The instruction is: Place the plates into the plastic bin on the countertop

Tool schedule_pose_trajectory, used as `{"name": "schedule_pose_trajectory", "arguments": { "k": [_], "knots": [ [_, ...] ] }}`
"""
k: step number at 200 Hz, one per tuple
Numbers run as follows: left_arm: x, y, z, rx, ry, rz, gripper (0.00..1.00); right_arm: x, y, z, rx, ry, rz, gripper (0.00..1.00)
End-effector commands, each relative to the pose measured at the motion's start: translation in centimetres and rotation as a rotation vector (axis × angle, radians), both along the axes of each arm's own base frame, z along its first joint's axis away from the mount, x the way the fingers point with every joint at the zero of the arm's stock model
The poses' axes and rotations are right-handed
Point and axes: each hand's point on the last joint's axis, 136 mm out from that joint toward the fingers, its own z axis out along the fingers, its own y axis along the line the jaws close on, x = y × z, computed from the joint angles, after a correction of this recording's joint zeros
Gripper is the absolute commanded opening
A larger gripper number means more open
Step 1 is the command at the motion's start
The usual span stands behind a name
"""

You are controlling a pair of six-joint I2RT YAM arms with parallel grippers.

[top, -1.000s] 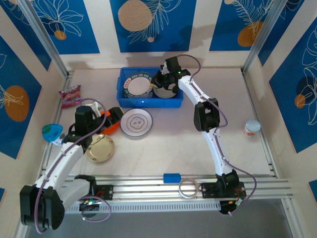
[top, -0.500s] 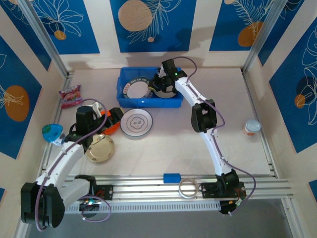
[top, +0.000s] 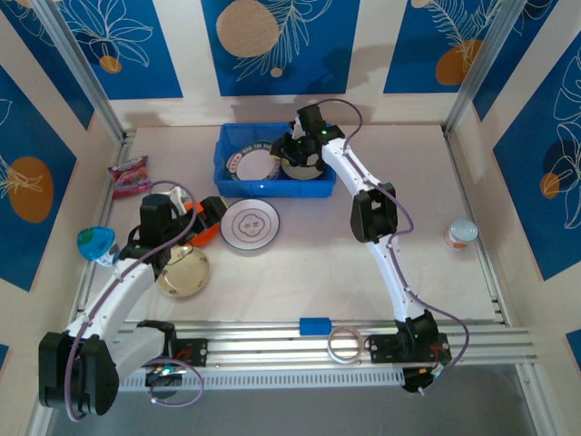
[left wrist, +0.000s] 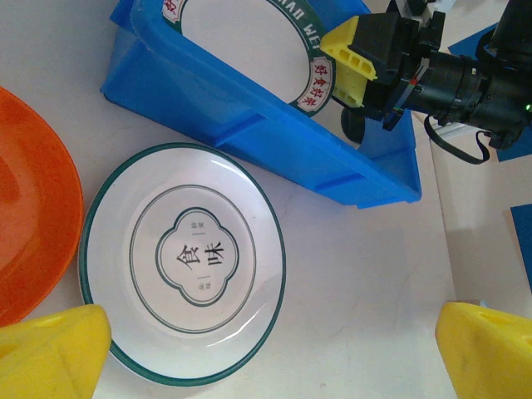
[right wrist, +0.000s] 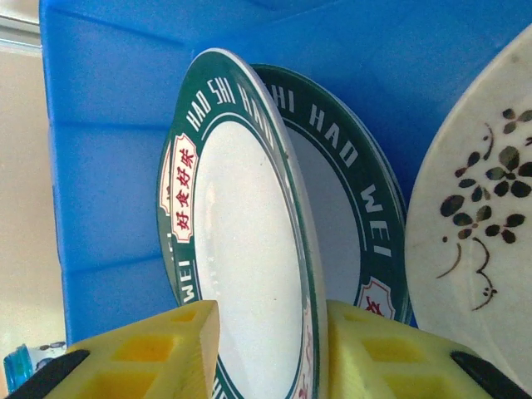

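Top external, and the right gripper [top: 292, 151] is down inside the plastic bin [top: 263, 188], which sits on the countertop [top: 318, 263]. The left gripper [top: 213, 214] hovers well above the countertop, with the line-drawing plate [top: 250, 224] just ahead of it and the cream plate [top: 182, 271] back along its arm.

Over to the right wrist for the detail. Yellow fingers [right wrist: 158, 349] stand on either side of a green-lettered plate [right wrist: 241, 274] that is up on edge and leaning. The fingers are parted, but I cannot tell whether they press on the rim. You can read the rim from here: HAO SHI HAO WEI. A second green-lettered plate [right wrist: 353, 233] is tucked right behind the first one. Past the far finger lies a sprig-patterned plate [right wrist: 482, 216], and blue bin wall closes it all in.

The left wrist view shows the left gripper's fingers [left wrist: 50, 353] spread wide with nothing between them but countertop and dish. The line-drawing plate [left wrist: 183, 262] lies flat beneath, closer to one finger. The orange plate [left wrist: 33, 216] sits just outside that finger, and the two rims are near each other. Straight ahead, the bin and the right gripper's yellow fingertip [left wrist: 349, 50] sit against the lettered rim.
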Motion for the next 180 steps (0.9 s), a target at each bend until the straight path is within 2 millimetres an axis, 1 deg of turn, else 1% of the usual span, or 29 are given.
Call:
{"name": "schedule_pose_trajectory", "arguments": {
  "k": [1,53,75,98,134,149,180],
  "knots": [
    [0.2,0.2,0.0,-0.019,-0.016,0.010,1.00,-0.6,-0.3,2.1,-0.023,-0.027,0.018,0.38],
    [0.5,0.0,-0.4,-0.028,-0.012,0.001,1.00,-1.3,-0.3,1.4,-0.065,-0.013,0.020,0.38],
    [0.6,0.1,-0.5,-0.020,-0.015,0.010,0.99,-1.6,-1.0,0.7,-0.127,0.002,-0.006,0.37],
    [0.5,0.3,-0.7,-0.011,-0.016,0.017,1.00,-2.0,-1.2,0.2,-0.167,0.011,-0.010,0.38],
    [0.6,0.2,-0.8,-0.015,-0.012,0.010,1.00,-2.3,-1.4,0.6,-0.237,-0.016,-0.021,0.38],
    [0.6,0.2,-0.8,-0.012,-0.014,0.015,1.00,-2.7,-0.9,0.6,-0.247,-0.023,-0.005,0.41],
    [0.7,0.2,-1.0,-0.012,-0.008,0.012,1.00,-3.5,-0.4,0.8,-0.303,-0.048,0.015,0.42]
  ]
}}
